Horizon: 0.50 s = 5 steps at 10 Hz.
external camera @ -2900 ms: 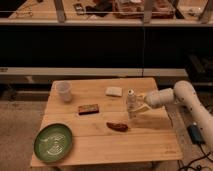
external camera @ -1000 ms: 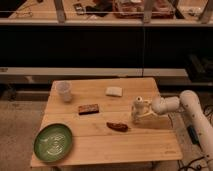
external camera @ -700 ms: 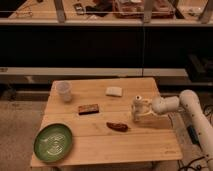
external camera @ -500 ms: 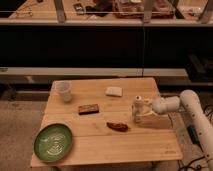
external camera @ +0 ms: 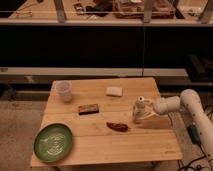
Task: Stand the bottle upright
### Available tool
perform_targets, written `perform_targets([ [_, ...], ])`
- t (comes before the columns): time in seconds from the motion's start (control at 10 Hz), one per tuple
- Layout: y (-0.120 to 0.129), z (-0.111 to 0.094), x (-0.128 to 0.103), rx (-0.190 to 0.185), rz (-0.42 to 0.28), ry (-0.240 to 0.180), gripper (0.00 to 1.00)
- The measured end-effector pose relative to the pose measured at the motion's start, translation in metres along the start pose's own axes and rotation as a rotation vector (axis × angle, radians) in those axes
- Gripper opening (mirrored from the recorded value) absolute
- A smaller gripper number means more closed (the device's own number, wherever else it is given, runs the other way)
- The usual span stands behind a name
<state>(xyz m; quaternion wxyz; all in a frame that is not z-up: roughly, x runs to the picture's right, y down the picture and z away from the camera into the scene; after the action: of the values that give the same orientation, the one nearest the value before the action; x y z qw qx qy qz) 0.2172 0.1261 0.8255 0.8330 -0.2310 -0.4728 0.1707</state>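
On the tabletop (external camera: pixel 100 145), near its right edge, the bottle (external camera: pixel 139 109) looks upright, so the task seems nearly done; the tool (external camera: pixel 148 111) is beside it, grip impossible to tell, and withdrawal remains.

Wooden surface (external camera: pixel 95 145) carrying a green plate (external camera: pixel 53 142) at the front left, a clear cup (external camera: pixel 63 91) behind it, brown block (external camera: pixel 88 108), white block (external camera: pixel 114 91), reddish-brown piece (external camera: pixel 117 126), and upright white bottle (external camera: pixel 138 110) with the tool (external camera: pixel 146 109) beside it.
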Motion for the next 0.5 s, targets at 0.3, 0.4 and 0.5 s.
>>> perform_targets([
  [0.3,-0.001,-0.01,0.004,-0.005,-0.048,0.049,0.62],
  [0.4,-0.001,-0.013,0.003,-0.013,-0.063,0.059,0.62],
  [0.5,-0.001,-0.013,0.003,-0.016,-0.065,0.061,0.62],
])
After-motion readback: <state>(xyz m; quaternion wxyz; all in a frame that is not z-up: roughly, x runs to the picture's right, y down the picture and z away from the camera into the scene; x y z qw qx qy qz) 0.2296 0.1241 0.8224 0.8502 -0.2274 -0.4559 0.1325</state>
